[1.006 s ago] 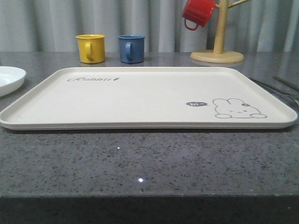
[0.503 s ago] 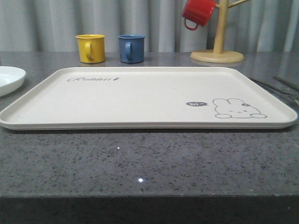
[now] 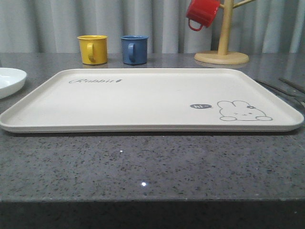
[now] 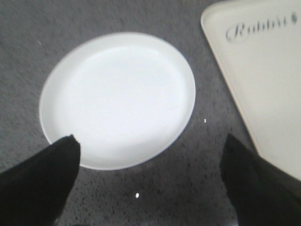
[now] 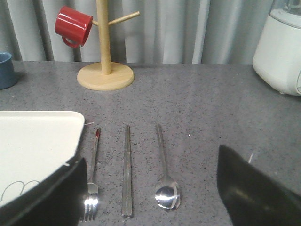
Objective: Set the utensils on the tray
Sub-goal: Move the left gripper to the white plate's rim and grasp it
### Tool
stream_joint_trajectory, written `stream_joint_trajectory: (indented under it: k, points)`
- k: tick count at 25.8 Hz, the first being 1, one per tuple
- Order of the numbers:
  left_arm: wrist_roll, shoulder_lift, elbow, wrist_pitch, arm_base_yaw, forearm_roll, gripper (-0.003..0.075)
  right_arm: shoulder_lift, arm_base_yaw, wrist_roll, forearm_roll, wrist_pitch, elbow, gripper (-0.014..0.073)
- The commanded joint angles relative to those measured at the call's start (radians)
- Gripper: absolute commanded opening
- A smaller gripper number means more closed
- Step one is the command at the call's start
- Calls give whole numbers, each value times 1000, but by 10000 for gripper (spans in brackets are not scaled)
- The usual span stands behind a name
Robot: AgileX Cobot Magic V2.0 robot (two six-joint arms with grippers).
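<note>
While both hands gape, fork (image 5: 92, 179), chopsticks (image 5: 127, 174) and spoon (image 5: 164, 169) lie parallel beside tray (image 5: 37, 141).

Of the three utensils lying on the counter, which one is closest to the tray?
The fork. It lies right beside the tray edge, with the chopsticks next and the spoon farthest away.

Front view: no real change vs earlier pics. Tray (image 3: 143, 102) sat the same on the counter, plate (image 3: 9, 81) kept its spot at the left edge, mugs didn't shift. No arm or gripper came into that view.
</note>
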Motion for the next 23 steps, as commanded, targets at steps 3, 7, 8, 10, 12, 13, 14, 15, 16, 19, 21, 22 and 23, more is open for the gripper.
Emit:
stream_joint_trajectory:
  k: [3, 7, 8, 10, 12, 13, 14, 15, 16, 19, 21, 22, 23]
  points:
    - [83, 211, -179, 163, -34, -9, 472, 16, -5, -5, -15, -73, -35, 593]
    - [99, 346, -260, 219, -89, 0, 405, 16, -5, -5, -15, -73, -35, 593]
    - [99, 375, -274, 225, -104, 13, 398, 16, -5, -5, -15, -73, -35, 593]
    - [99, 428, -300, 234, -131, 45, 398, 16, -5, -5, -15, -73, -35, 593]
    - [99, 470, -317, 245, -147, 69, 398, 16, -5, -5, -15, -73, -35, 593]
    - [99, 487, -322, 245, -152, 79, 398, 16, -5, -5, -15, -73, -35, 593]
    - [99, 502, -327, 243, -154, 90, 398, 16, -5, -5, -15, -73, -35, 593]
    - [99, 514, -331, 238, -154, 98, 395, 16, -5, -5, -15, -73, -35, 593]
    - [99, 521, -331, 233, -154, 106, 386, 16, -5, -5, -15, -73, -35, 593]
    - [99, 537, -331, 231, -154, 116, 342, 16, -5, -5, -15, -73, -35, 593]
    - [99, 542, -331, 231, -154, 116, 315, 16, -5, -5, -15, -73, -35, 593]
    - [99, 542, -331, 231, -154, 116, 295, 16, -5, -5, -15, -73, -35, 593]
    - [99, 542, -331, 231, -154, 116, 279, 16, -5, -5, -15, -73, -35, 593]
